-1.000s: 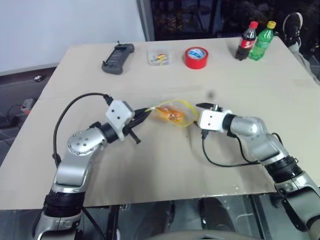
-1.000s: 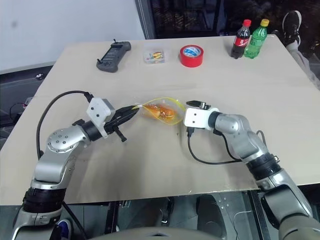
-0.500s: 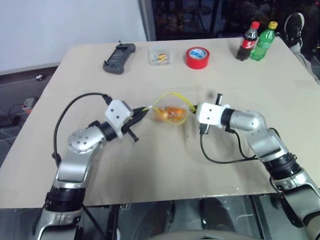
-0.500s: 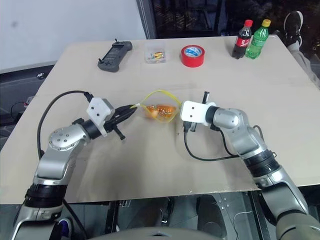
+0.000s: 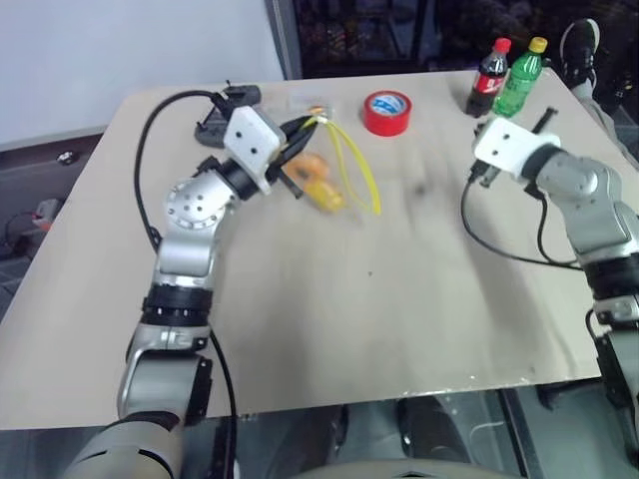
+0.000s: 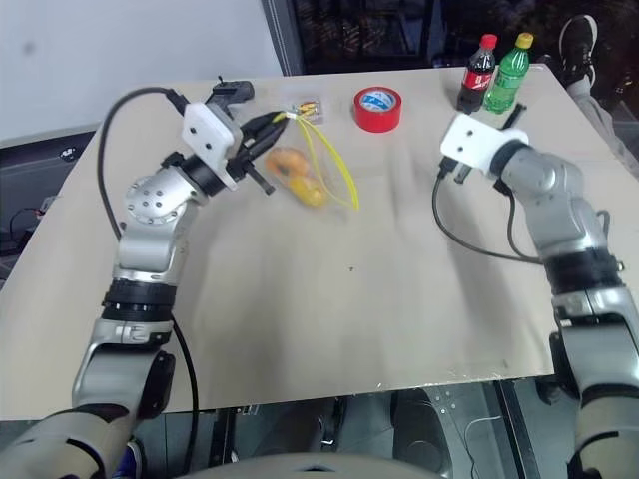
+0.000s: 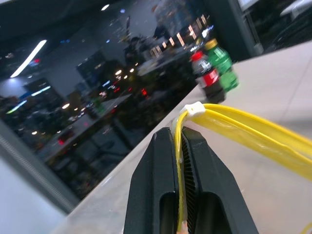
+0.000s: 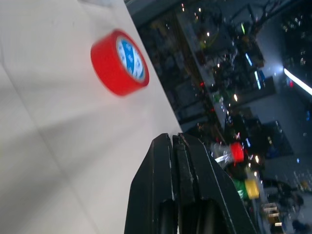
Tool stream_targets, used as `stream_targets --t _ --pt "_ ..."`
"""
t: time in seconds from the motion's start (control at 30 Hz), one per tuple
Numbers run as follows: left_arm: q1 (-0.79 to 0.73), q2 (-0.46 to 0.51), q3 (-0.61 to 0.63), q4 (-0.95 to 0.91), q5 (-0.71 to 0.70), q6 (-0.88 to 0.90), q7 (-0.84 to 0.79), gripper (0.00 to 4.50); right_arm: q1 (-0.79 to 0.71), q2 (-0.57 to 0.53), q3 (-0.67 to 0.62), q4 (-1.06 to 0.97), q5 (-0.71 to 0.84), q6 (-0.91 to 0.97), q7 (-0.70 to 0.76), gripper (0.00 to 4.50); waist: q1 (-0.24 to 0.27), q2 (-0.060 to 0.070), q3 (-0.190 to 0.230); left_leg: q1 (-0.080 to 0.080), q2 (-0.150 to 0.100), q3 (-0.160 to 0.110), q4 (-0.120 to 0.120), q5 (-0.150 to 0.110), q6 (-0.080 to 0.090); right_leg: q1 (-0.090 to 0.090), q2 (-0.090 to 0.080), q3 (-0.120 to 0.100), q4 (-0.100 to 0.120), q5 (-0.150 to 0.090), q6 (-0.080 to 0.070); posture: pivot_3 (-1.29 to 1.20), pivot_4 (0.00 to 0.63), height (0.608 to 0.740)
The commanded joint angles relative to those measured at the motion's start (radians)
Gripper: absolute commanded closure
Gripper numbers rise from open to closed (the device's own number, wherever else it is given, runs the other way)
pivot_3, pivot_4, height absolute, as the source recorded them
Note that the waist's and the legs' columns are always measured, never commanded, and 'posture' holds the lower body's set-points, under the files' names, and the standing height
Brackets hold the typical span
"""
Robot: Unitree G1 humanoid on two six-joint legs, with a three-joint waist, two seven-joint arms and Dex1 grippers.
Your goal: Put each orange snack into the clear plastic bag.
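Two oval orange-brown glossy snacks (image 5: pixel 318 180) hang inside the clear crinkly plastic bag (image 5: pixel 339 170), lifted above the tan surface (image 5: pixel 399 289). Left claw (image 7: pixel 178 146) pinches the bag's yellow seal strip (image 7: pixel 243 127). Right claw (image 8: pixel 175 146) is pressed together, empty, well apart. Judgement: keep the pinch firm, mouth upward, lower gently so neither snack slips out.

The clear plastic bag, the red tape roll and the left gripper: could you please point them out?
clear plastic bag (image 5: pixel 349 170), left eye view, yellow seal strip.
red tape roll (image 5: pixel 387 112), left eye view, top face.
left gripper (image 7: pixel 179 139), left wrist view, between fingertips.

no readable text, tape roll (image 5: pixel 387 112) label perhaps blurred
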Motion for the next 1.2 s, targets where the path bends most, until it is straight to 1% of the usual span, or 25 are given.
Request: stream_targets --t 0.03,0.07,0.1,0.13,0.17,0.2,0.3,0.4,0.53,0.67,0.8,0.83,0.87,0.9,0.93,0.97,1.0,1.03,1.1,1.2 --pt "0.044 -0.010 0.011 -0.088 -0.022 0.065 0.028 4.50 0.161 0.040 -0.059 -0.312 0.205 0.208 0.128 3.83 -0.004 0.000 0.000 0.000 0.000 0.000 0.000 0.000 0.000 0.000 0.000 0.000 0.001 0.000 0.000 0.00 0.150 0.740" --pt "0.051 -0.009 0.013 -0.099 -0.023 0.078 0.030 4.50 0.206 0.054 -0.059 -0.392 0.239 0.276 0.141 3.51 -0.005 0.000 0.000 0.000 0.000 0.000 0.001 0.000 0.000 0.000 0.000 0.000 0.002 0.000 0.000 0.00 0.150 0.740" --pt "0.056 -0.008 0.015 -0.109 -0.024 0.087 0.030 4.50 0.246 0.061 -0.052 -0.460 0.266 0.339 0.159 3.08 -0.005 0.000 0.000 0.000 0.000 0.000 0.002 0.000 0.000 0.000 0.000 0.001 0.004 0.000 0.000 0.00 0.150 0.740" --pt "0.059 -0.005 0.017 -0.117 -0.025 0.095 0.028 4.50 0.280 0.072 -0.040 -0.517 0.291 0.385 0.174 2.62 -0.005 0.000 0.000 0.000 0.000 0.000 0.003 0.000 0.000 0.000 0.001 0.001 0.005 0.000 0.000 0.00 0.150 0.740" --pt "0.062 -0.002 0.019 -0.124 -0.025 0.102 0.027 4.50 0.300 0.090 -0.036 -0.556 0.305 0.423 0.168 2.08 -0.004 0.000 0.000 0.000 0.001 0.000 0.004 0.000 0.000 0.000 0.001 0.001 0.005 0.001 0.001 0.00 0.150 0.740" --pt "0.066 0.002 0.021 -0.130 -0.027 0.108 0.024 4.50 0.307 0.111 -0.031 -0.578 0.321 0.459 0.162 1.67 -0.003 0.000 0.000 0.001 0.001 0.000 0.004 0.000 0.000 0.000 0.002 0.001 0.005 0.002 0.002 0.00 0.150 0.740" --pt "0.074 0.014 0.025 -0.143 -0.028 0.119 0.019 4.50 0.306 0.151 0.007 -0.615 0.334 0.530 0.150 1.67 -0.001 0.000 0.000 0.002 0.001 0.001 0.006 0.000 0.000 0.002 0.006 0.002 0.005 0.004 0.004 0.00 0.150 0.740" --pt "0.079 0.022 0.029 -0.151 -0.032 0.125 0.018 4.50 0.268 0.213 0.061 -0.570 0.292 0.540 0.098 1.67 0.003 0.000 0.000 0.002 0.001 0.001 0.010 0.000 0.000 0.003 0.007 0.002 0.005 0.005 0.004 0.00 0.150 0.740" --pt "0.091 0.026 0.029 -0.171 -0.034 0.135 0.018 4.50 0.201 0.281 0.100 -0.442 0.248 0.501 0.047 1.67 0.004 0.000 0.000 0.002 0.001 0.001 0.010 0.000 0.000 0.003 0.007 0.002 0.005 0.005 0.004 0.00 0.150 0.740" --pt "0.102 0.034 0.029 -0.192 -0.034 0.148 0.016 4.50 0.134 0.327 0.110 -0.309 0.214 0.425 0.011 1.67 0.004 0.000 0.000 0.002 0.001 0.001 0.010 0.000 0.000 0.003 0.007 0.002 0.005 0.006 0.003 0.00 0.150 0.740" --pt "0.109 0.038 0.028 -0.205 -0.033 0.159 0.018 4.50 0.093 0.357 0.095 -0.253 0.231 0.389 0.023 1.67 0.003 0.000 0.000 0.001 0.001 0.001 0.009 0.000 0.000 0.002 0.007 0.003 0.004 0.006 0.003 0.00 0.150 0.740" --pt "0.110 0.038 0.029 -0.205 -0.032 0.162 0.019 4.50 0.089 0.358 0.092 -0.252 0.236 0.384 0.030 2.18 0.002 0.000 0.000 0.001 0.001 0.001 0.009 0.000 0.000 0.002 0.007 0.003 0.004 0.006 0.003 0.00 0.150 0.740" --pt "0.110 0.040 0.027 -0.202 -0.030 0.163 0.019 4.50 0.083 0.357 0.086 -0.253 0.242 0.382 0.037 2.46 0.002 0.000 0.000 0.001 0.001 0.001 0.009 0.000 0.000 0.002 0.007 0.003 0.004 0.006 0.003 0.00 0.150 0.740" --pt "0.110 0.040 0.026 -0.198 -0.027 0.163 0.019 4.50 0.076 0.356 0.079 -0.254 0.248 0.383 0.042 3.02 0.002 0.000 0.000 0.001 0.001 0.002 0.009 0.000 0.000 0.002 0.007 0.003 0.004 0.006 0.003 0.00 0.150 0.740" --pt "0.109 0.041 0.025 -0.196 -0.025 0.163 0.019 4.50 0.072 0.355 0.075 -0.254 0.251 0.384 0.044 3.46 0.002 0.000 0.000 0.001 0.001 0.002 0.009 0.000 0.000 0.002 0.007 0.003 0.004 0.006 0.003 0.00 0.150 0.740" --pt "0.107 0.040 0.024 -0.190 -0.023 0.162 0.019 4.50 0.066 0.353 0.068 -0.253 0.256 0.385 0.047 4.05 0.002 0.000 0.000 0.001 0.001 0.002 0.009 0.000 0.000 0.002 0.007 0.003 0.004 0.006 0.003 0.00 0.150 0.740" --pt "0.104 0.040 0.024 -0.183 -0.022 0.160 0.019 4.50 0.052 0.343 0.055 -0.255 0.262 0.381 0.054 4.35 0.002 0.000 0.000 0.001 0.001 0.002 0.009 0.000 0.000 0.002 0.007 0.003 0.004 0.006 0.003 0.00 0.150 0.740" --pt "0.096 0.040 0.024 -0.168 -0.020 0.155 0.018 4.50 0.028 0.327 0.039 -0.246 0.266 0.374 0.061 4.49 0.002 0.000 0.000 0.001 0.001 0.002 0.009 0.000 0.000 0.002 0.008 0.003 0.004 0.006 0.003 0.00 0.150 0.740" --pt "0.058 0.045 0.025 -0.117 -0.011 0.131 0.014 4.50 -0.042 0.284 0.006 -0.198 0.254 0.341 0.063 4.49 0.002 0.001 0.000 0.001 0.001 0.002 0.009 0.000 0.000 0.002 0.008 0.003 0.004 0.006 0.003 0.00 0.150 0.740" --pt "-0.012 0.047 0.015 -0.019 0.018 0.064 0.015 4.50 -0.121 0.222 -0.002 -0.102 0.204 0.270 0.036 4.49 0.006 0.000 0.000 0.001 0.001 0.002 0.009 0.000 0.000 0.001 0.008 0.003 0.005 0.006 0.003 0.00 0.150 0.740"
